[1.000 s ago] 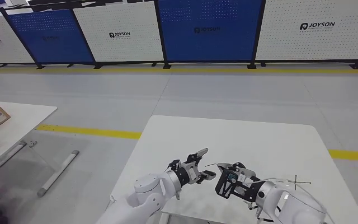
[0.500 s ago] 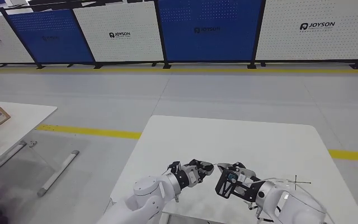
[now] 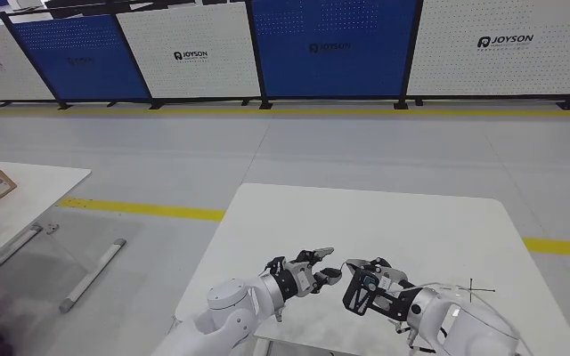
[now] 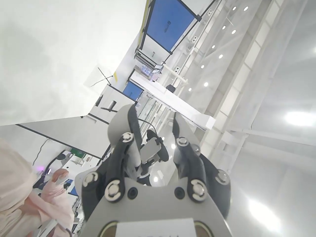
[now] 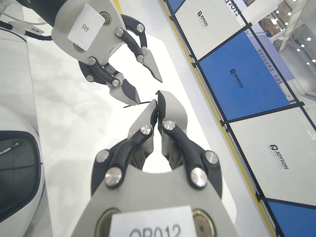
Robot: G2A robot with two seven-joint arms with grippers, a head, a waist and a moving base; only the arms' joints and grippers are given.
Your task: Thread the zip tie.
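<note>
Grab-the-tail step: zip tie held by R, L open at its tip.
R gripper [image 5: 157, 102] is clamped on the zip tie [image 5: 138, 104]. A short black end pokes out toward L gripper [image 5: 149, 91], fingers apart, lower one just beside that end, over the table [image 3: 401, 222] near its front edge. Threading prob not begun; next you need L to close squarely on the thin end w/o bending it.

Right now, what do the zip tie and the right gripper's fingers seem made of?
The zip tie: thin black strand, slightly bent, likely flexible plastic. The right gripper fingers: smooth pale-grey matte shells, metal or plastic, with black ribbed pads, probably rubber.
</note>
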